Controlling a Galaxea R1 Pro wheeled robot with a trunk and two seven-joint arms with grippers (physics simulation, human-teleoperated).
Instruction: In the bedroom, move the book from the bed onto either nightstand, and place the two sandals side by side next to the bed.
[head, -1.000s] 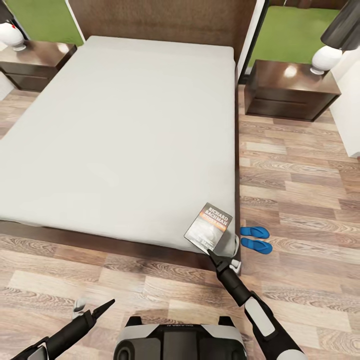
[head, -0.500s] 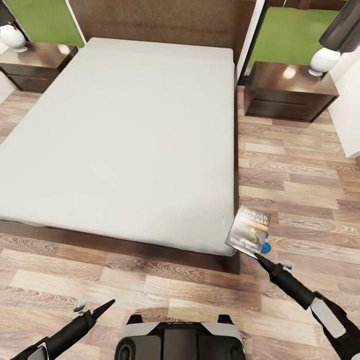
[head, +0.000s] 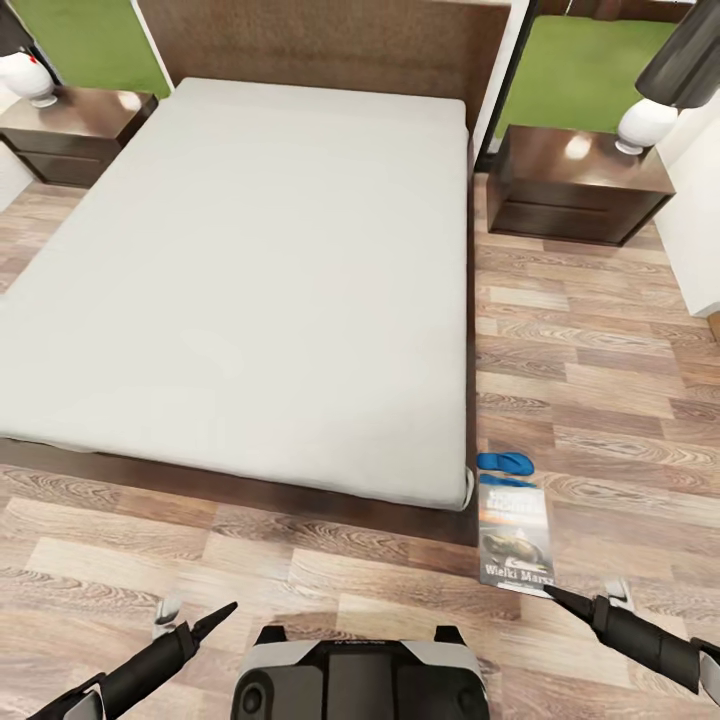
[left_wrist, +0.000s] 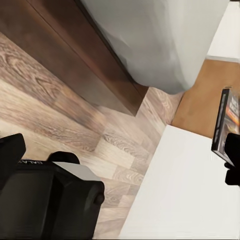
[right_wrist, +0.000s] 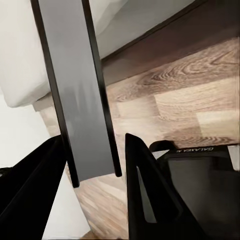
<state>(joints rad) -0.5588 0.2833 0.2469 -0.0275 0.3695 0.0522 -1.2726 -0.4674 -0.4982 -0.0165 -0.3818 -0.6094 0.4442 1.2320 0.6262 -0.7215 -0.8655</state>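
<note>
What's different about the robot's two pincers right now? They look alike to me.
The right pincer is clamped on the book, holding it up above the wood floor by the bed's corner; the left pincer carries nothing and hangs over bare floor. In the head view the right one reaches farther out to the side, and the left sits nearer the robot's body. Both are slim, black and pointed.

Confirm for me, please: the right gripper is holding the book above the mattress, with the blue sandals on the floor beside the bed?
Not quite. In the head view the right gripper holds the book above the floor past the bed's corner, not the mattress. The sandals are on the floor beside the bed.
</note>
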